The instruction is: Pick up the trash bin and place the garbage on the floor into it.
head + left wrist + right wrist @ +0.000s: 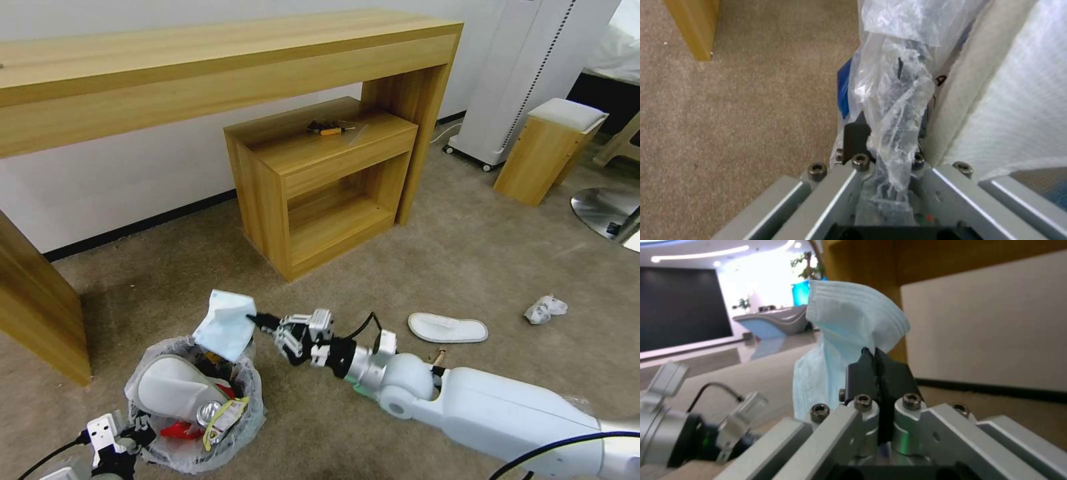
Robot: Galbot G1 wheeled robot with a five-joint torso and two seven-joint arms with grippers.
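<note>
Right claw [257, 320] pinched shut on a pale blue face mask [225, 325], holding it just above the trash bin [193, 407] rim. Left claw [882, 146] clamped on the bin's bag-lined rim. White slipper [447, 328] and white wad [545, 309] lie on the floor [467, 267], well apart from the bin.

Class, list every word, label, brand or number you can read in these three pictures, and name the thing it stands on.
No text can be read anywhere.
Bin liner of the trash bin: black printed marks, too blurred to read.
Yellow-edged wrapper in the bin: print too small to read.
Face mask in the right pincer: plain, no print.
</note>
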